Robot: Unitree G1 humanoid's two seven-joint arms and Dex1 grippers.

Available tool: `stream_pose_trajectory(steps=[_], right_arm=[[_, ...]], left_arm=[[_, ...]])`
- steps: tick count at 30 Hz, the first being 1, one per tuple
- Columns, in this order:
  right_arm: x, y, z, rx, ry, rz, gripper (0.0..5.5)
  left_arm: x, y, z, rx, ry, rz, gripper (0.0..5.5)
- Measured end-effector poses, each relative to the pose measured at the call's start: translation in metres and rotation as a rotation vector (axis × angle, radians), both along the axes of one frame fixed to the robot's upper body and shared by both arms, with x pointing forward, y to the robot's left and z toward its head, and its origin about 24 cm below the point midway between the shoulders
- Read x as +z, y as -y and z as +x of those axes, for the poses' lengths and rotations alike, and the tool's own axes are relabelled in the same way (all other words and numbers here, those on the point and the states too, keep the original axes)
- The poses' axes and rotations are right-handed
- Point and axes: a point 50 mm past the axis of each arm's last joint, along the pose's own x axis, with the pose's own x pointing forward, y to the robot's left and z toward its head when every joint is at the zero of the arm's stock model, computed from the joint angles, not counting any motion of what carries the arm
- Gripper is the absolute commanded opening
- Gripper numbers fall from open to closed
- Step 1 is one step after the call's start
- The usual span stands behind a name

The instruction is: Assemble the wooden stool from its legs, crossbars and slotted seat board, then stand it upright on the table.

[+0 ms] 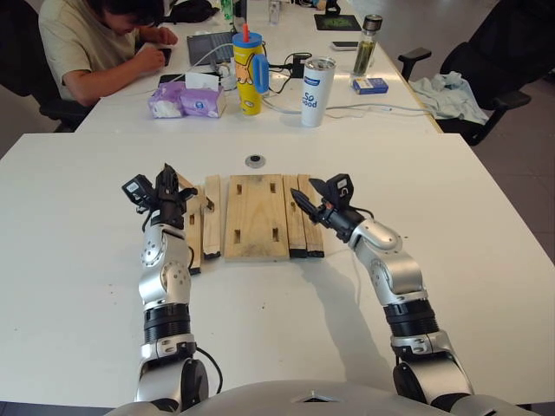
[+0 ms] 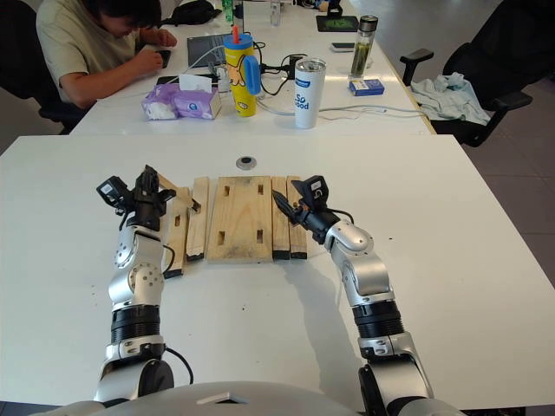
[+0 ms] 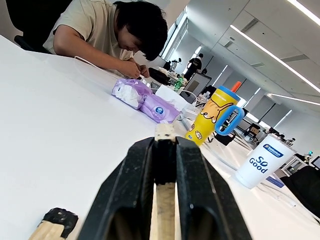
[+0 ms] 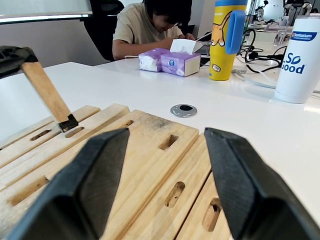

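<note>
The slotted seat board (image 1: 257, 217) lies flat mid-table. Two wooden legs (image 1: 303, 221) lie against its right side, and more wooden pieces (image 1: 211, 217) lie along its left. My left gripper (image 1: 169, 192) is shut on a short wooden crossbar (image 2: 179, 196). The crossbar is tilted, and its dark lower tip (image 4: 67, 122) touches a slotted piece left of the board. In the left wrist view the fingers (image 3: 130, 190) clamp that stick (image 3: 164, 137). My right gripper (image 1: 314, 199) hovers open just above the right-hand legs, nothing between its fingers (image 4: 100, 170).
A round cable grommet (image 1: 254, 160) sits behind the board. On the far table stand a white tumbler (image 1: 317, 91), a yellow cup (image 1: 249, 74) and a tissue pack (image 1: 186, 100), where a person sits. Bare table surface (image 1: 277, 321) stretches in front of the parts.
</note>
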Motion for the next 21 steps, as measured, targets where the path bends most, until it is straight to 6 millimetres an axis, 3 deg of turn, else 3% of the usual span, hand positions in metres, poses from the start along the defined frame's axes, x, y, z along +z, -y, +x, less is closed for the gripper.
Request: stream_pose_trajectory(steps=[9, 21], right_arm=[[-0.001, -0.001, 0.0, -0.001, -0.003, -0.001, 2.8], [-0.002, -0.003, 0.002, 0.004, -0.004, 0.002, 2.8]], left_arm=[[0.004, 0.002, 0.003, -0.012, 0.002, -0.018, 0.46], [-0.015, -0.004, 0.004, 0.006, -0.064, -0.015, 0.46]])
